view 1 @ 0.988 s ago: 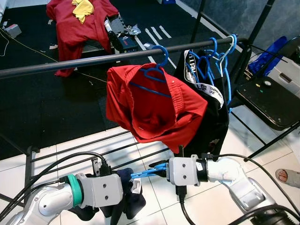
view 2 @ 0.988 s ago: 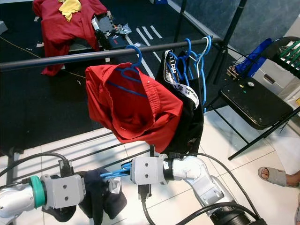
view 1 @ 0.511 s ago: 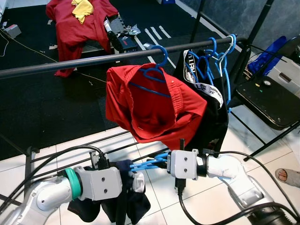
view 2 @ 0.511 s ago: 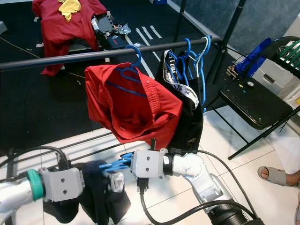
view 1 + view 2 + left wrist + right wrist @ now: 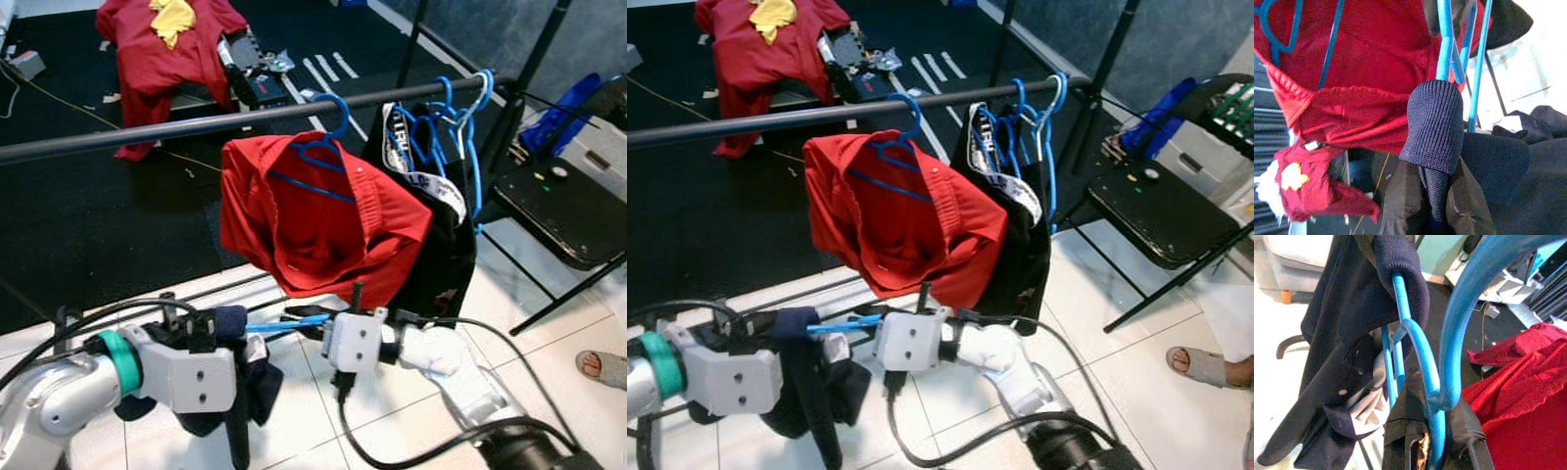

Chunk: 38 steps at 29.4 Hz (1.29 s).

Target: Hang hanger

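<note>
A: Where is the hanger?

B: The blue hanger [image 5: 286, 320] sits low and near, below the rail [image 5: 196, 125], carrying a dark garment [image 5: 245, 377]. It spans between both end effectors.

A: State of the end effectors?

B: The right end effector [image 5: 312, 326] meets the hanger's hook end; the left end effector [image 5: 220, 328] is at the garment end. Finger positions on both: closed. A red garment [image 5: 313, 220] hangs on the rail just beyond.

Blue hanger [image 5: 284, 320], navy ribbed garment [image 5: 1433, 122], red shorts [image 5: 313, 220], black rail [image 5: 147, 134]
</note>
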### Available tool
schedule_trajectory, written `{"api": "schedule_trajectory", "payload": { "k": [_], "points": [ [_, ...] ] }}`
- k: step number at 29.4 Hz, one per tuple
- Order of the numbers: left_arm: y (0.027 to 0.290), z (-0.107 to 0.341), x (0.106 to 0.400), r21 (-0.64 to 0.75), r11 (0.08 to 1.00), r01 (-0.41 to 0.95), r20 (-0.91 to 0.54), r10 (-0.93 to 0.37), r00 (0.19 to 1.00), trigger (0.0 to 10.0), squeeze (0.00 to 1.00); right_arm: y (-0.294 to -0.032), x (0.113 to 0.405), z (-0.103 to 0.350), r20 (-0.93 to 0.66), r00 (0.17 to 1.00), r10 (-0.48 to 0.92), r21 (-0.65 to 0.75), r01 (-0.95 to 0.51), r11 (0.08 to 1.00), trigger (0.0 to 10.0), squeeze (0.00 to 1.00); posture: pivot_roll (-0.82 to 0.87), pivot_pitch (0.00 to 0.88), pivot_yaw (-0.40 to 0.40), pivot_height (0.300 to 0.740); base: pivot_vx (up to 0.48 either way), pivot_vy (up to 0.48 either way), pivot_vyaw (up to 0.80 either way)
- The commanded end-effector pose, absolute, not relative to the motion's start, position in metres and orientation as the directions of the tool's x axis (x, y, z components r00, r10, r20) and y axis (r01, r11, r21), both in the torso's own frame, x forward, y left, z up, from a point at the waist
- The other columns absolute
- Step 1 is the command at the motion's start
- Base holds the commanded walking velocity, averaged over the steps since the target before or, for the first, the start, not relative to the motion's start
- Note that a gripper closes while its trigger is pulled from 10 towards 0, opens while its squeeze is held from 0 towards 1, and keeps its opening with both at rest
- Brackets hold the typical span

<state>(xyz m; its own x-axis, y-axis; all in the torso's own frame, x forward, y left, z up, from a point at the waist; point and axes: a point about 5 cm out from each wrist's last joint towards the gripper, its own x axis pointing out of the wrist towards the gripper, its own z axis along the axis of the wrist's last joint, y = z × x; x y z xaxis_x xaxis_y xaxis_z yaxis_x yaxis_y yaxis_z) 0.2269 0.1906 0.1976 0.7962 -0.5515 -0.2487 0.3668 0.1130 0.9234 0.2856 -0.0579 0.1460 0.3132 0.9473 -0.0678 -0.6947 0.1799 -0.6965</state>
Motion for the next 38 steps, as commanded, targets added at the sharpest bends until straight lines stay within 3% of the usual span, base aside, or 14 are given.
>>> {"api": "schedule_trajectory", "payload": {
  "k": [1,12,13,14,21,22,38],
  "points": [
    [0.17,0.215,0.216,0.948,0.114,0.296,-0.156,-0.647,0.747,10.0,0.0,-0.042,0.276,0.132,-0.132,0.243,0.961,-0.698,-0.711,0.084,0.0,0.0,0.04,0.127,0.042,0.74,0.0,0.0,0.0],
    [0.174,0.222,0.205,0.918,0.206,0.34,-0.138,-0.635,0.76,10.0,0.0,-0.047,0.283,0.13,-0.079,0.307,0.948,-0.733,-0.662,0.153,0.0,0.0,0.03,0.127,0.053,0.74,0.0,0.0,0.0],
    [0.174,0.219,0.204,0.909,0.213,0.358,-0.147,-0.639,0.755,10.0,0.88,-0.047,0.284,0.131,-0.07,0.315,0.946,-0.734,-0.659,0.165,0.0,0.0,0.03,0.131,0.053,0.74,0.0,0.0,0.0],
    [0.174,0.218,0.203,0.903,0.221,0.369,-0.152,-0.639,0.754,10.0,1.0,-0.047,0.285,0.131,-0.064,0.317,0.946,-0.735,-0.656,0.17,0.0,0.0,0.03,0.131,0.054,0.74,0.0,0.0,0.0],
    [0.174,0.216,0.202,0.911,0.181,0.372,-0.176,-0.644,0.745,10.0,1.0,-0.046,0.287,0.133,-0.048,0.314,0.948,-0.748,-0.64,0.174,0.0,0.0,0.03,0.133,0.056,0.74,0.0,0.0,0.0],
    [0.175,0.218,0.202,0.913,0.18,0.367,-0.174,-0.641,0.747,10.0,0.0,-0.046,0.288,0.134,-0.04,0.318,0.947,-0.754,-0.632,0.181,0.0,0.0,0.03,0.133,0.058,0.74,0.0,0.0,0.0],
    [0.193,0.215,0.205,0.883,0.337,0.327,-0.12,-0.511,0.851,10.0,0.0,-0.049,0.296,0.148,0.051,0.365,0.929,-0.783,-0.563,0.264,0.0,0.0,0.03,0.14,0.064,0.74,0.0,0.0,0.0]
  ]
}}
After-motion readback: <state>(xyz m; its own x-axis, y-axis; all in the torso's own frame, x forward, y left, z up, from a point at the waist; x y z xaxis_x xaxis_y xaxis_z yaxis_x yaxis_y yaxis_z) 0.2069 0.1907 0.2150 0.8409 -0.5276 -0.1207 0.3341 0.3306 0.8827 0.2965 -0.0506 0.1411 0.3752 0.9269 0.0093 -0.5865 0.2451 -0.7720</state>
